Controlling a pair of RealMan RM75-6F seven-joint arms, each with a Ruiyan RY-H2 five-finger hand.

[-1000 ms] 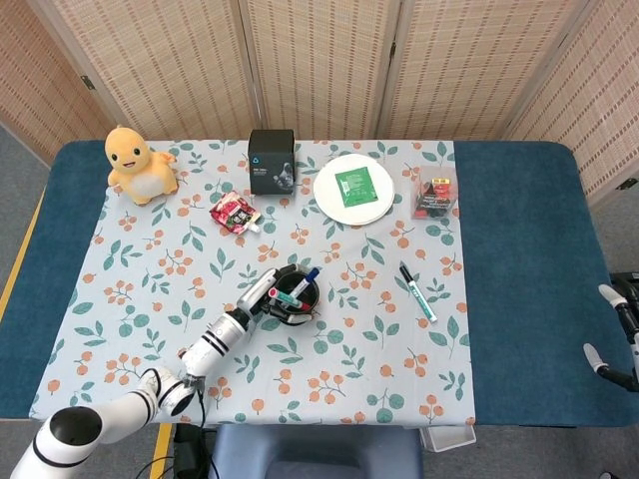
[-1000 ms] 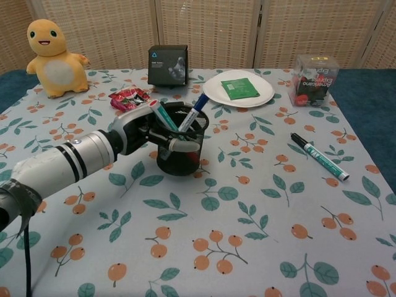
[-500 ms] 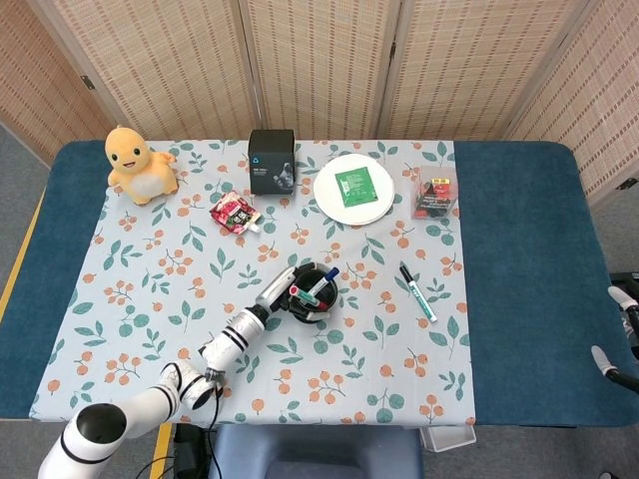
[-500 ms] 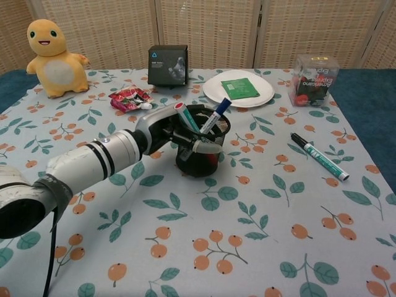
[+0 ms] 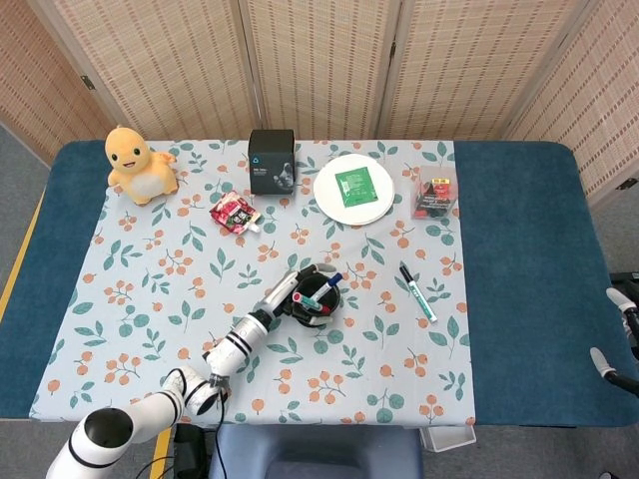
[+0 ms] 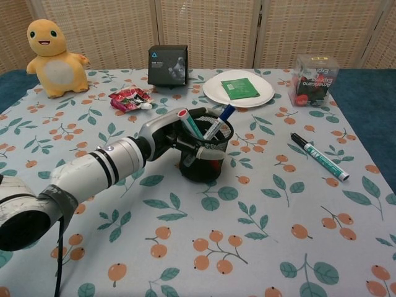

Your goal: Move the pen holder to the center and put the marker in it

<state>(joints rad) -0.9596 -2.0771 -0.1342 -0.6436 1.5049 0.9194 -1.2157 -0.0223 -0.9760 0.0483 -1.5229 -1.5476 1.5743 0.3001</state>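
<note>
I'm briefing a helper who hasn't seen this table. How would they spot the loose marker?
Start at the round white plate at the back of the leaf-patterned tablecloth, then come forward and right. The white, black-capped marker with green print lies flat there alone, unlike the pens in the black mesh holder.

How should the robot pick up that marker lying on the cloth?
Probably by the middle of the barrel, from above. The marker lies flat and alone on the tablecloth, black cap toward the plate, so fingers can close across its narrow sides. The right hand is on that side.

L hand (image 6: pixel 175 137) grips pen holder (image 6: pixel 207 158); marker (image 6: pixel 320 156) lies apart, on tablecloth (image 6: pixel 260 235).
</note>
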